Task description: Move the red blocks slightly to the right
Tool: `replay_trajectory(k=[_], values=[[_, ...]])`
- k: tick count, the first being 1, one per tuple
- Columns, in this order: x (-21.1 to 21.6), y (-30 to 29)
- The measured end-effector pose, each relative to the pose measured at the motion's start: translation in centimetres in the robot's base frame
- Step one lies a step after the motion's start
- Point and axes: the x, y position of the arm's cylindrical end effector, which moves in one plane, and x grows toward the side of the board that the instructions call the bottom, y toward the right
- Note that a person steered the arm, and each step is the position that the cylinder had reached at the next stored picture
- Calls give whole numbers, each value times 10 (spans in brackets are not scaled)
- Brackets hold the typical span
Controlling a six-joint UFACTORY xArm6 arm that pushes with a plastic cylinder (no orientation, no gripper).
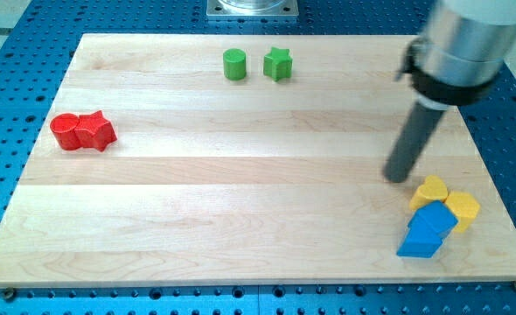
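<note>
My tip [398, 178], a bare rod tool holding nothing, rests on the wooden table [240, 219] just above the yellow blocks [433, 190], far right of the touching red cylinder [65, 131] and red star block [95, 130].

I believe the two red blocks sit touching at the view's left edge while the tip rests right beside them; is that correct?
Not quite: the two red blocks do touch at the view's left, but my tip is far off at the view's right, just above the yellow blocks, as the camera view shows.

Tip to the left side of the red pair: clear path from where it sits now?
Probably yes. My tip sits at the view's right, just above the yellow and blue blocks. The red blocks touch at the far left; the green pair sits up top, off the path.
</note>
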Motion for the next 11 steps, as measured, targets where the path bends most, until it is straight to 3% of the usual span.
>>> replay_trajectory(k=[2,4,6,7,10,11], values=[[47,-187],[-6,-321],[-14,-426],[-33,-462],[-78,-385],[-110,-412]])
